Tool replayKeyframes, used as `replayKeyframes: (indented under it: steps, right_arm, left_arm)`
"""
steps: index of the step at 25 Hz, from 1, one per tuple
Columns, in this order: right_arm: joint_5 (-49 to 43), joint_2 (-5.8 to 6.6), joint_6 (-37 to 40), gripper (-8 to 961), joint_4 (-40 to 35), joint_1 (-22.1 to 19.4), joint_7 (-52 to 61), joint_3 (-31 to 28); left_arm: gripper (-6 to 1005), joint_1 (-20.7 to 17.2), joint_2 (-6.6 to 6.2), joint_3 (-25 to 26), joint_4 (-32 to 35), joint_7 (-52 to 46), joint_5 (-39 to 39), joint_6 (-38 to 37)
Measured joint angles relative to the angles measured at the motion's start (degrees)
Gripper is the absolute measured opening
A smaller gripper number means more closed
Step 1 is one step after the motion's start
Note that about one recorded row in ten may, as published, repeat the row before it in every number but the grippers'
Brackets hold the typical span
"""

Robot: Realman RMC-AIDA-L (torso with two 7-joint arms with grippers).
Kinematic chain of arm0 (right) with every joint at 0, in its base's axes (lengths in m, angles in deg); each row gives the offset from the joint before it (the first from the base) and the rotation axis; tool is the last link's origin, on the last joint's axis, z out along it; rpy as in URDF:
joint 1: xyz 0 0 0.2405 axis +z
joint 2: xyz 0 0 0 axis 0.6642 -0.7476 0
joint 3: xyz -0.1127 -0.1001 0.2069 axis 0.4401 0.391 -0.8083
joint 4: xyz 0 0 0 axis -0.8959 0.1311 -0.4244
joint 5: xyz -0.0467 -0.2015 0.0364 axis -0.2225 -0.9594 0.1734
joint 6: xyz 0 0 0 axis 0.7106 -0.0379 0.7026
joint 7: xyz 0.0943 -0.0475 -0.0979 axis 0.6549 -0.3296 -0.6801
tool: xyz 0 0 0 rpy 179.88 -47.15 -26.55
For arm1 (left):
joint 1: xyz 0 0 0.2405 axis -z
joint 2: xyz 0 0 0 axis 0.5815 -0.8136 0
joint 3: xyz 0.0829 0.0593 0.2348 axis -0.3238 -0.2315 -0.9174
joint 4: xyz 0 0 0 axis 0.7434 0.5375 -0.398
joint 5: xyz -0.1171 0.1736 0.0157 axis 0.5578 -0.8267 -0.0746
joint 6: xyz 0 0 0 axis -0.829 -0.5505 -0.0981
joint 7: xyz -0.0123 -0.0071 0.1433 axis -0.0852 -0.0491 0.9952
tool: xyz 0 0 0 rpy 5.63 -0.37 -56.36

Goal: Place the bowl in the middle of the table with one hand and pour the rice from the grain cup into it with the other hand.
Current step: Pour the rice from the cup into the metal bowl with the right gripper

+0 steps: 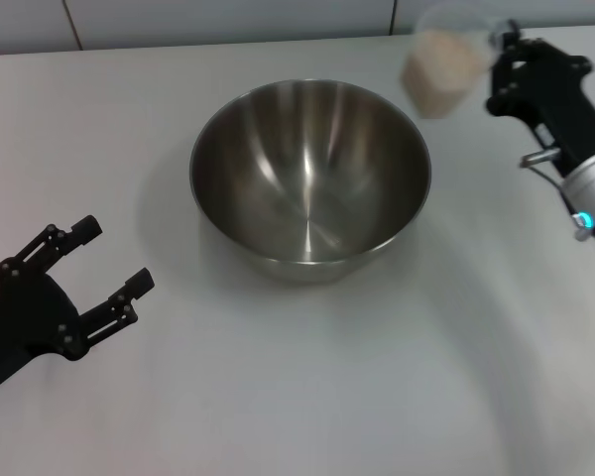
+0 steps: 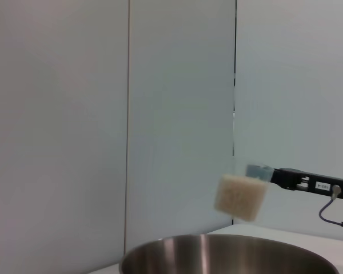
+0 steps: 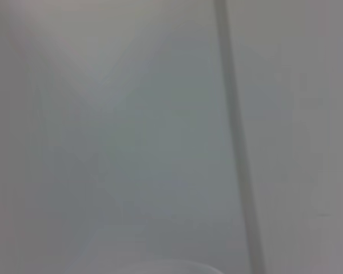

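Note:
The stainless-steel bowl point(image 1: 309, 178) stands empty in the middle of the white table point(image 1: 307, 387); its rim also shows in the left wrist view point(image 2: 228, 254). My right gripper point(image 1: 504, 61) is shut on the grain cup point(image 1: 441, 61) and holds it in the air beyond the bowl's far right rim. The cup is full of pale rice point(image 1: 438, 69) and tilts slightly. The left wrist view shows the cup point(image 2: 240, 197) above the bowl's far side. My left gripper point(image 1: 104, 258) is open and empty, low at the near left, apart from the bowl.
A pale tiled wall point(image 1: 228, 18) runs behind the table's far edge. The right wrist view shows a blurred grey wall with a dark seam point(image 3: 237, 137), and the cup's clear rim at the bottom edge.

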Motion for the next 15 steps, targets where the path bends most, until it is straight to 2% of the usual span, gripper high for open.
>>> replayKeyframes:
  steps: [6, 11, 15]
  right_arm:
    - [-10.86, 0.0, -0.25, 10, -1.11, 3.47, 4.33, -0.01]
    - [-18.11, 0.07, -4.15, 10, -1.49, 6.99, 6.54, -0.01]
    - [-20.11, 0.06, -4.61, 10, -1.55, 7.68, 6.78, -0.01]
  left_arm:
    - [836, 0.0, -0.11, -0.29, 0.0, -0.09, -0.05, 0.37]
    - [835, -0.12, -0.23, -0.31, 0.0, -0.12, -0.16, 0.14]
    - [835, -0.3, -0.31, -0.31, 0.0, 0.0, -0.21, 0.01]
